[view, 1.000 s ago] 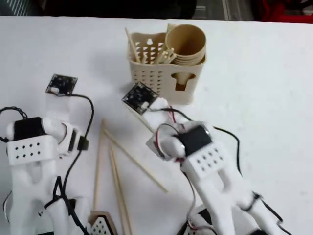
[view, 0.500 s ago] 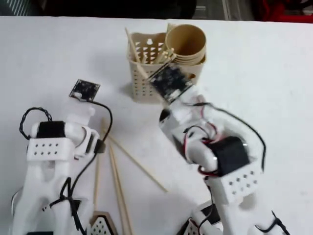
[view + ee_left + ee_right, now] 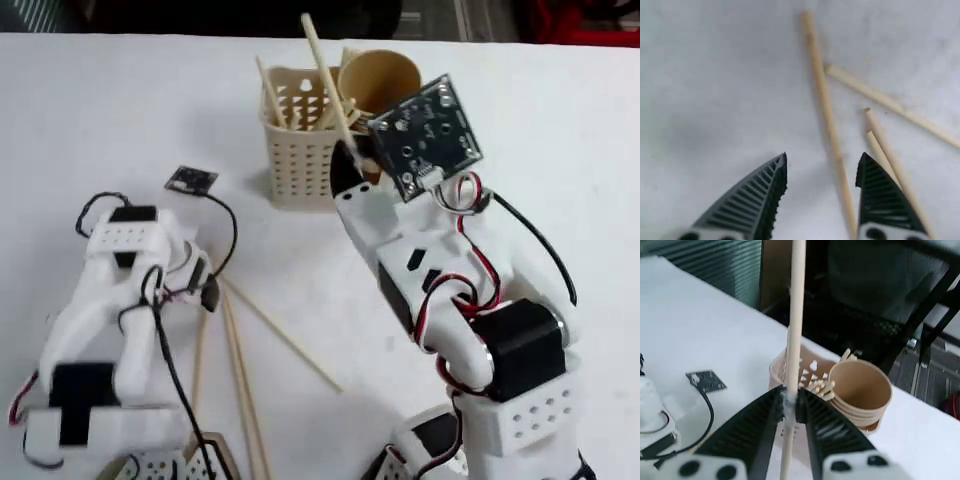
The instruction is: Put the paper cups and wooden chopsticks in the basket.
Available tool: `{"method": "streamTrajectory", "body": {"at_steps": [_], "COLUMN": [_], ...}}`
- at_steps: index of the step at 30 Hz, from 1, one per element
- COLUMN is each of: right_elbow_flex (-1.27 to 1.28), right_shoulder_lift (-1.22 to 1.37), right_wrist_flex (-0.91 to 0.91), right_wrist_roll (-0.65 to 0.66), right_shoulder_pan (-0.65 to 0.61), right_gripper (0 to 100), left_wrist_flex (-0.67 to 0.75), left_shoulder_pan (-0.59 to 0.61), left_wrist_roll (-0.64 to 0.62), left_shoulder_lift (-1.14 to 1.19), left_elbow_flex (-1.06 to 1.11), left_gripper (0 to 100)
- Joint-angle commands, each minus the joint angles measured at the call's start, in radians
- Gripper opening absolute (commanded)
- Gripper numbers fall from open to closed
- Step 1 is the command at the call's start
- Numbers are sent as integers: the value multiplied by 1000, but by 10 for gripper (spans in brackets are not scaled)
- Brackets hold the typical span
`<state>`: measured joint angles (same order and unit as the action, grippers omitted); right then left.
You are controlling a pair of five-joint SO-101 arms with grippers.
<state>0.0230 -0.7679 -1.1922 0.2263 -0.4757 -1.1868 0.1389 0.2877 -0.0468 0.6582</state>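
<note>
Chopstick (image 3: 324, 72) now lifted over basket (image 3: 300, 165) by right fingers (image 3: 760, 420); left fingers (image 3: 762, 192) lowered.

Paper cups (image 3: 380, 82) in basket (image 3: 300, 165); chopsticks (image 3: 282, 337) on table (image 3: 560, 120) before it.

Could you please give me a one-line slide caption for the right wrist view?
Right gripper grips a wooden chopstick near the basket holding stacked paper cups.

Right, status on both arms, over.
Right gripper shut on long wooden chopstick, upright near beige perforated basket. Left gripper open over loose wooden chopsticks. Tan paper cups in basket; nothing blocking.
</note>
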Motion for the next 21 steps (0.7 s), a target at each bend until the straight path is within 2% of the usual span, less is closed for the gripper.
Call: {"method": "streamTrajectory", "body": {"at_steps": [1, 6, 15, 21], "right_elbow_flex": [-44, -44, -40, 32], "right_shoulder_lift": [2, 4, 5, 7], "right_wrist_flex": [117, 222, 418, 559], "right_wrist_roll": [-9, -11, -135, -157], "right_shoulder_pan": [12, 12, 12, 13], "right_gripper": [19, 19, 19, 19], "left_wrist_flex": [11, -51, -195, -209], "left_shoulder_pan": [-10, -12, -38, -38], "left_wrist_roll": [-11, -11, -12, -8], "left_shoulder_lift": [104, 249, 472, 449], "left_elbow_flex": [-98, -221, -422, -450], "left_gripper": [225, 138, 40, 22]}}
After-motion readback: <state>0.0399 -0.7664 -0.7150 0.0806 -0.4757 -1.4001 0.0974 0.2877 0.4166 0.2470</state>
